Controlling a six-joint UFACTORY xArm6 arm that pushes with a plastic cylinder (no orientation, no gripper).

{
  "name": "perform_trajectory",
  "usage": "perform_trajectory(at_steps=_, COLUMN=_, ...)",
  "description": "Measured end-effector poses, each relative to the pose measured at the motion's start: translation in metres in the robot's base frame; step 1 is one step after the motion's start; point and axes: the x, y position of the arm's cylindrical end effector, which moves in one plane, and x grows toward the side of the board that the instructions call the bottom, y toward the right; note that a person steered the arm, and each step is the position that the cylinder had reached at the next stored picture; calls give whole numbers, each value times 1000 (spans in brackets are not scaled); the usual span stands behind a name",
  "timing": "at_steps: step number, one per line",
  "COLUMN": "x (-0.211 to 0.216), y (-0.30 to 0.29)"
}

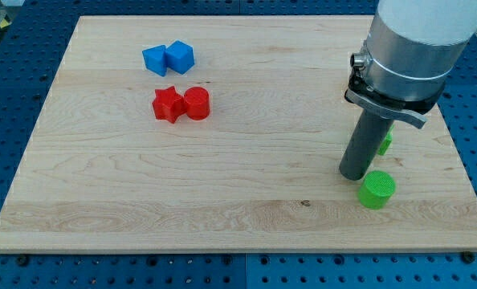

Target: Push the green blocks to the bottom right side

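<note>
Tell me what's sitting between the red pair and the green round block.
Only bare board and my tip, which stands just left of the green round block; no other block lies between it and the red pair in the camera view.

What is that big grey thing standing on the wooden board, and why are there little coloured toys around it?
That big grey thing is the end of a robot arm. It has no hand. Instead it ends in a straight dark rod, and my tip, the rod's bottom end, slides on the wooden board and pushes blocks. Nothing is held; it only nudges.

There is one camera, looking down at the board from one side.

The toys are small plastic blocks. A green round block sits just to the lower right of my tip. Another green block peeks out behind the rod, mostly hidden, so its shape is unclear. At the view's upper left lie two blue blocks, and below them a red star-shaped block touching a red round block.
</note>
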Motion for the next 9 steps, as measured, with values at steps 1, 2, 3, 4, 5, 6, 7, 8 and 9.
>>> perform_trajectory(at_steps=1, x=-1, y=13)
perform_trajectory(at_steps=2, x=-2, y=21)
perform_trajectory(at_steps=3, x=-1, y=21)
perform_trajectory(at_steps=4, x=-19, y=-6)
perform_trajectory(at_steps=5, x=-56, y=-52)
perform_trajectory(at_steps=6, x=-87, y=-55)
perform_trajectory(at_steps=7, x=-91, y=-12)
perform_trajectory(at_steps=8, x=-86, y=38)
perform_trajectory(at_steps=9, x=-31, y=61)
